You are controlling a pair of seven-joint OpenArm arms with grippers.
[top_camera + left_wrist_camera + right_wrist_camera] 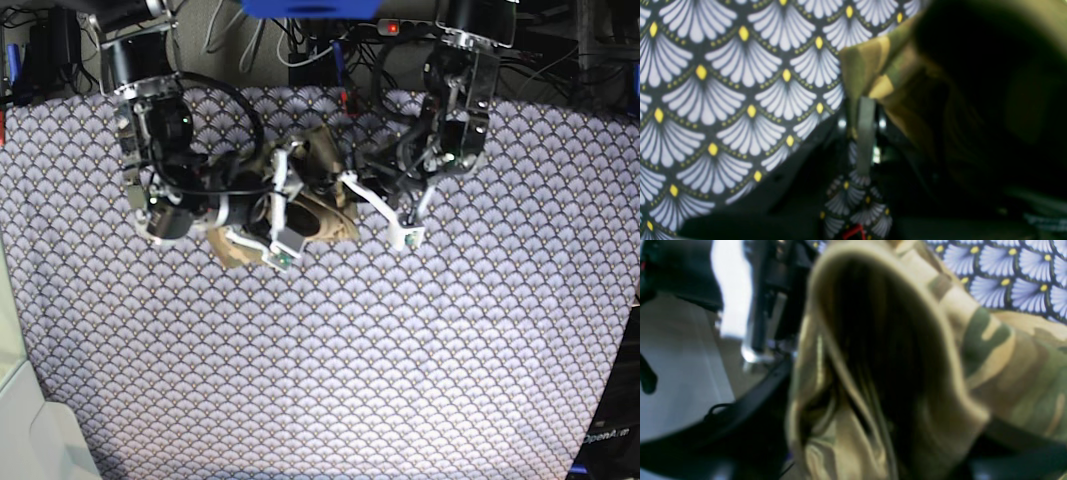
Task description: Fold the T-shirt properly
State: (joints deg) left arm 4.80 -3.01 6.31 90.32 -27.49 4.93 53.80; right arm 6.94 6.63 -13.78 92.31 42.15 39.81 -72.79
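The camouflage T-shirt point(325, 222) lies bunched in a heap at the back middle of the purple scallop table cloth point(320, 380), between my two grippers. My left gripper point(347, 180) is at the heap's right edge. In the left wrist view its fingers point(841, 125) stand close together, shut on a fold of the T-shirt point(867, 63). My right gripper point(285, 200) is pushed into the heap's left side. In the right wrist view the T-shirt point(1000, 366) arches up close over the camera and hides the fingers.
Cables and a power strip point(400, 25) run along the back edge behind the arm bases. The table's left edge meets a white surface point(40, 440) at the front left. The table cloth also shows in the wrist views point(723, 83) point(1017, 273).
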